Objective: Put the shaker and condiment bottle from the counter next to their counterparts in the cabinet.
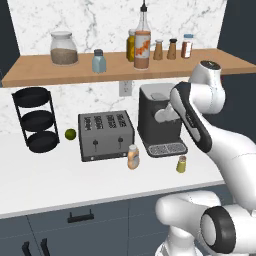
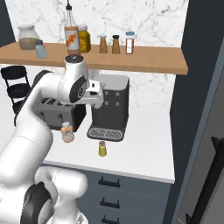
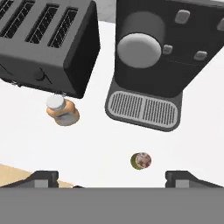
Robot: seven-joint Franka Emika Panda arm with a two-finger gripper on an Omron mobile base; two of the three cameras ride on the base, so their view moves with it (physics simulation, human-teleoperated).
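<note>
The small yellow-green shaker (image 1: 181, 164) (image 2: 102, 149) stands on the white counter (image 1: 60, 185) in front of the coffee machine. The squat peach condiment bottle (image 1: 133, 156) (image 2: 67, 132) stands by the toaster's front corner. My gripper (image 3: 111, 177) hangs high over the counter, open and empty, fingertips spread wide. In the hand view the shaker (image 3: 141, 161) lies below, just right of centre between them, and the bottle (image 3: 62, 111) is further left. On the cabinet shelf (image 1: 35, 70) stand the counterparts: a pale blue shaker (image 1: 98, 61) and a tall orange-labelled bottle (image 1: 142, 47).
A black toaster (image 1: 106, 135) and a dark coffee machine (image 1: 159, 120) stand at the back of the counter. A black three-tier rack (image 1: 36, 119) and a lime (image 1: 70, 134) are at the left. The shelf also holds a glass jar (image 1: 64, 48) and brown shakers (image 1: 165, 49).
</note>
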